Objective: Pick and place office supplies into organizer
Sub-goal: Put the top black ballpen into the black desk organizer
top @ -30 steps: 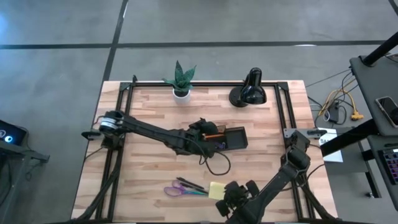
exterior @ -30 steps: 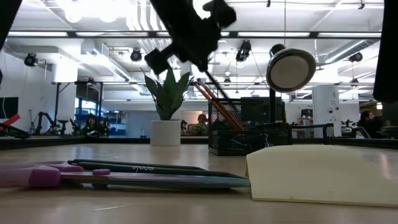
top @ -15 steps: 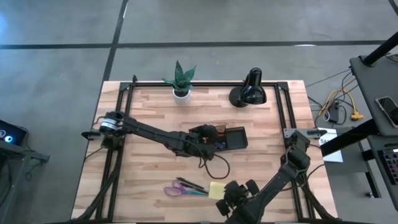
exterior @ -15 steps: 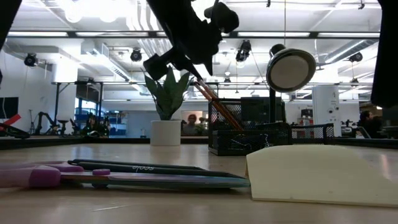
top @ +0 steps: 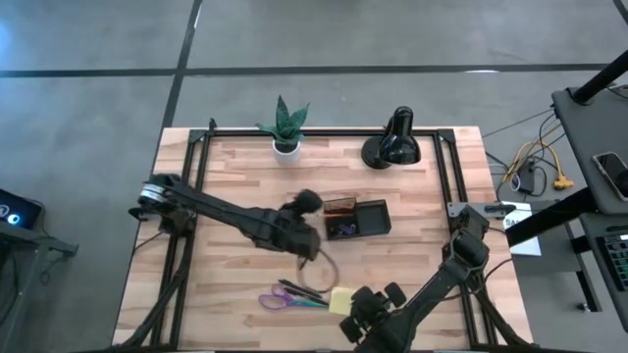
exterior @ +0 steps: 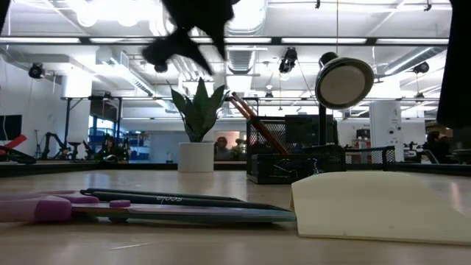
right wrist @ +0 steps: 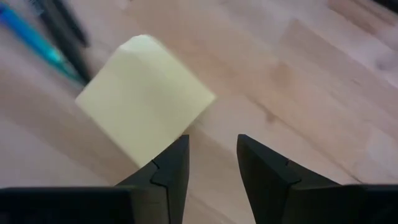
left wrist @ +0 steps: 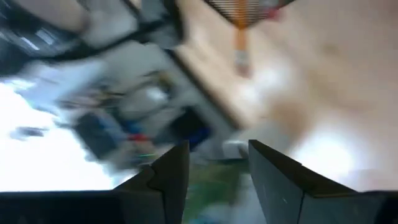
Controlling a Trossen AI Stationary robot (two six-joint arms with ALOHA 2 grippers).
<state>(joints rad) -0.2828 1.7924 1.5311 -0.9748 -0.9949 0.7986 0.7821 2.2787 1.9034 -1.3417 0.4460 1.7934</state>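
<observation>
The organizer (top: 355,218) is located near the middle of the table (top: 235,167), with orange pencils (exterior: 246,112) standing tilted in its left compartment and small dark clips visible in the compartment beside them. The scissors (top: 278,299), a black pen (top: 299,290) and the yellow sticky pad (top: 342,298) lie close together near the front edge of the table, not yet stowed.

The left gripper (top: 306,227) is positioned just left of the organizer, raised above the table. In the left wrist view its fingers (left wrist: 165,180) are seen spread, with nothing between them. A release into the organizer is judged to be complete, and the step in hand is judged to be the transfer toward the remaining items.

The right gripper (right wrist: 211,163) is held over the front edge of the table, just beside the sticky pad. Its fingers (right wrist: 171,167) are parted and empty, with one fingertip close to the pad's corner.

For the next move, a gripper must be centred over one remaining item and lowered with the fingers apart. For the pen or scissors, the fingers should be set across the narrow width. For the pad, a wide opening across two opposite edges is required.
</observation>
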